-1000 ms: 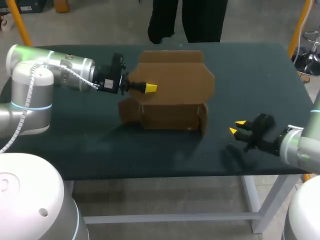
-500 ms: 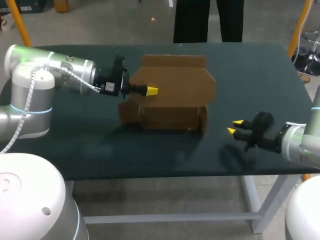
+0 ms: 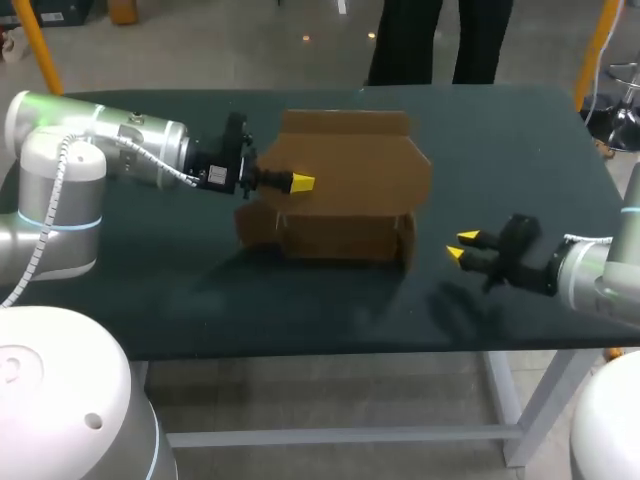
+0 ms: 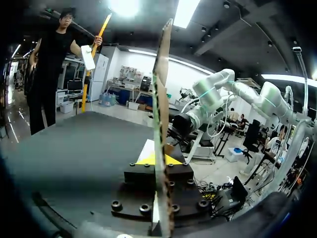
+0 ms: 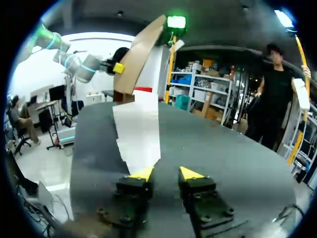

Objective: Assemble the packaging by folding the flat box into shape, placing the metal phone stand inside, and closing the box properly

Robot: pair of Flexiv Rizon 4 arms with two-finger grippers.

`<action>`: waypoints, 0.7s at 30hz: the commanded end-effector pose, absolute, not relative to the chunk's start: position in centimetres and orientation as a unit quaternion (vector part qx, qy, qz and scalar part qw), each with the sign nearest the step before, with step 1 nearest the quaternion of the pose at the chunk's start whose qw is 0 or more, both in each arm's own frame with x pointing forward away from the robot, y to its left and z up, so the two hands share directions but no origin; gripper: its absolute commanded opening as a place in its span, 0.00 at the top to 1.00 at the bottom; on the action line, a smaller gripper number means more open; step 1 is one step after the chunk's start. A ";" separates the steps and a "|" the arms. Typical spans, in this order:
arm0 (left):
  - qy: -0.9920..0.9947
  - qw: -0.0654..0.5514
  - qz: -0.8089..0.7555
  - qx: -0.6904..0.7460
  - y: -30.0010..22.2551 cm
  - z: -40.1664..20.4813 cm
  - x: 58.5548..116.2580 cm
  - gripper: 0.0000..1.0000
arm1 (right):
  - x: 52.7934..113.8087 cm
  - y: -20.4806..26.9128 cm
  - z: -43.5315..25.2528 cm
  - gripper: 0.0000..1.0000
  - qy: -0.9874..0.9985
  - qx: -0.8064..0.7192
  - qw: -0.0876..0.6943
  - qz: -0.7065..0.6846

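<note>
A brown cardboard box, partly folded, stands in the middle of the dark table with its large panel raised. My left gripper comes in from the left and is shut on that panel's left edge. In the left wrist view the cardboard runs edge-on between the yellow tips of that gripper. My right gripper hovers low to the right of the box, open, with nothing between its fingers. The right wrist view shows this gripper facing the box and the left gripper beyond. No phone stand is visible.
The dark table has bare surface in front of the box, to its left and at the far right. Its front edge lies some way from my right gripper.
My right gripper has shifted a little to the left, toward the box. My left gripper keeps its hold on the panel and has barely moved.
</note>
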State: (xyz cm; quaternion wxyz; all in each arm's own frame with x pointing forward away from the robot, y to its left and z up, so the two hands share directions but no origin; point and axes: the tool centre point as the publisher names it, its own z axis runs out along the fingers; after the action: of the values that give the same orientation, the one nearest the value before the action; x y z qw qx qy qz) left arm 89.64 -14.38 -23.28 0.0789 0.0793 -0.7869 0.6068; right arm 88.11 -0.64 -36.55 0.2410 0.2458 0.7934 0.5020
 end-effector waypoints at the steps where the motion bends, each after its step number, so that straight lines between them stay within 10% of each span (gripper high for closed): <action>1: -0.788 0.079 0.606 0.079 -14.3 -23.7 89.6 1.00 | 89.1 0.0 -37.3 0.64 0.788 0.238 0.246 0.512; 21: -0.788 0.079 0.606 0.079 -14.3 -23.7 89.6 1.00 | 88.5 2.7 -37.6 0.63 0.773 0.160 0.240 0.565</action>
State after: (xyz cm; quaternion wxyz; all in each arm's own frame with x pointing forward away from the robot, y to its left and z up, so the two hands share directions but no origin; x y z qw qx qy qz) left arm 89.63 -14.38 -23.28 0.0788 0.0793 -0.7869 0.6068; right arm 88.20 2.72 -37.12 0.2398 0.1647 0.7791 0.5553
